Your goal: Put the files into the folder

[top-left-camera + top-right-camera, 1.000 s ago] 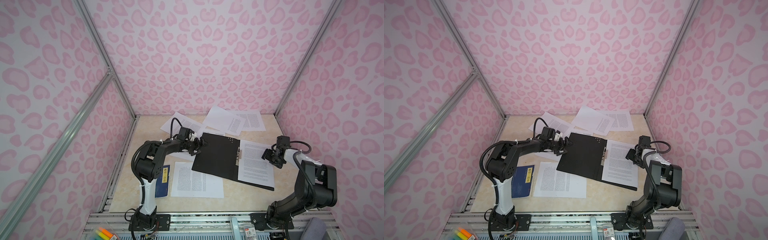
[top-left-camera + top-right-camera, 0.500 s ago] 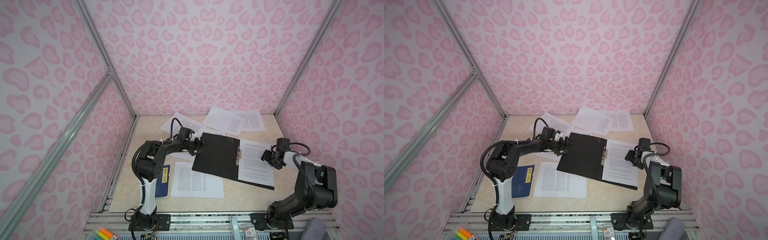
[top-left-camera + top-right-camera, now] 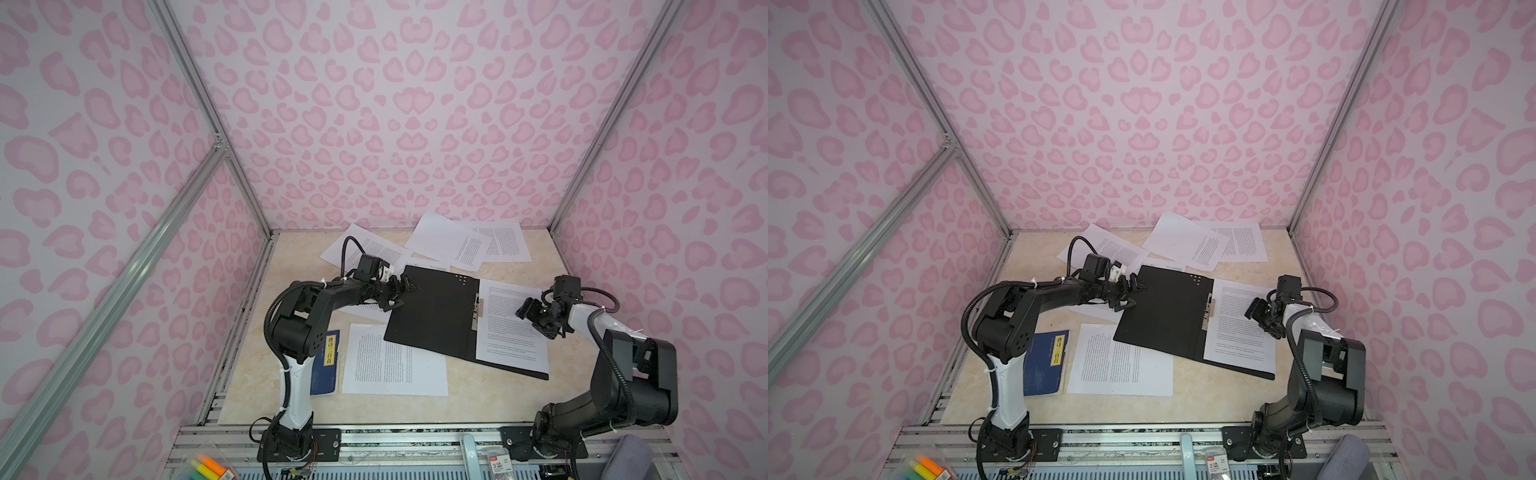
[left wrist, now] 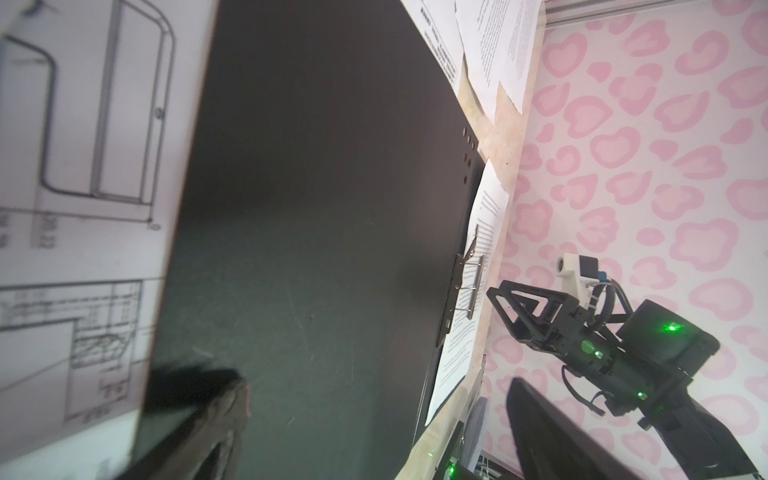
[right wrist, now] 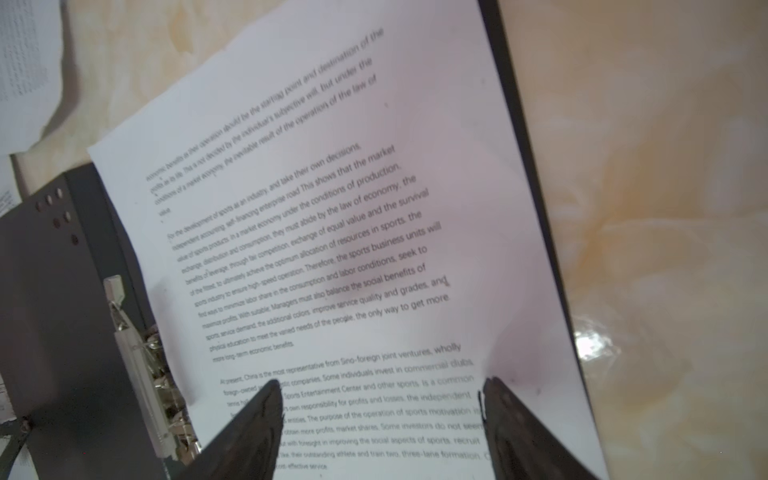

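Right wrist view: we see the right gripper [image 5: 382, 384] w/ jaws wide apart, tips on or just above a printed sheet [image 5: 332, 208] lying in the open folder [image 5: 62, 311], beside its metal clip [image 5: 137, 357]. In both top views the left gripper [image 3: 401, 291] sits at the folder's left edge, jaws wide, nothing held; more files [image 3: 395, 361] lie loose on the worktop [image 3: 478, 399]

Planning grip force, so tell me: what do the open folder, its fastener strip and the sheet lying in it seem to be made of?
Folder: matte black board or plastic, probably; flat, dull sheen.
Fastener strip: shiny metal; bright glints.
Sheet: thin white paper; printed, slightly buckled.
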